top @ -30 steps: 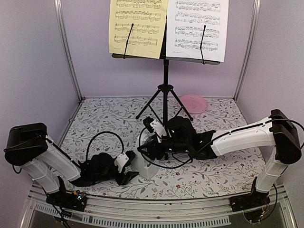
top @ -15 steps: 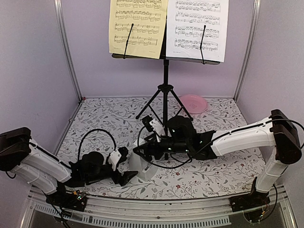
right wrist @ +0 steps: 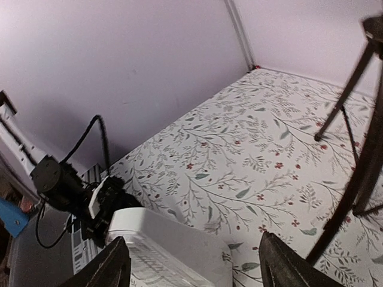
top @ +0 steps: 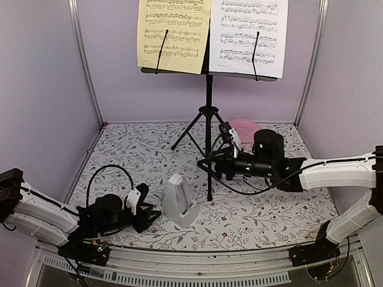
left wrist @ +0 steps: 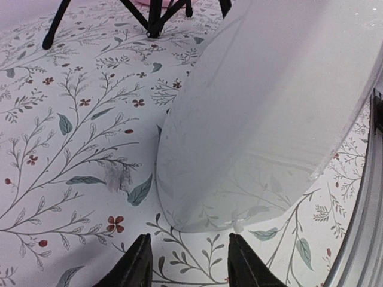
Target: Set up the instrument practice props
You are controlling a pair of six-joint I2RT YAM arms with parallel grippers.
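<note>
The stand (top: 209, 119) is upright on its tripod at the back middle of the table (top: 131, 149). Its shelf holds both pages side by side, each pinned by a black wire arm: the yellow page (top: 173, 33) on the left, the white page (top: 251, 30) on the right, their inner edges touching or nearly so. The metronome (top: 179, 200) stands upright on the table near the front edge, just left of the foot of the stand's front leg and apart from both arms. The left gripper (top: 146, 214) lies low beside it. In the left wrist view its fingers (left wrist: 139, 263) are parted with nothing between them, and the metronome's base (left wrist: 239, 149) sits just ahead, not touched. The right gripper (top: 206, 164) hangs by the stand's legs, and its wide-spread fingers (right wrist: 114, 266) hold nothing. The legs pass outside them. A pink plate (top: 242, 127) lies at the back right, partly hidden behind the right arm; what it holds cannot be told.
</note>
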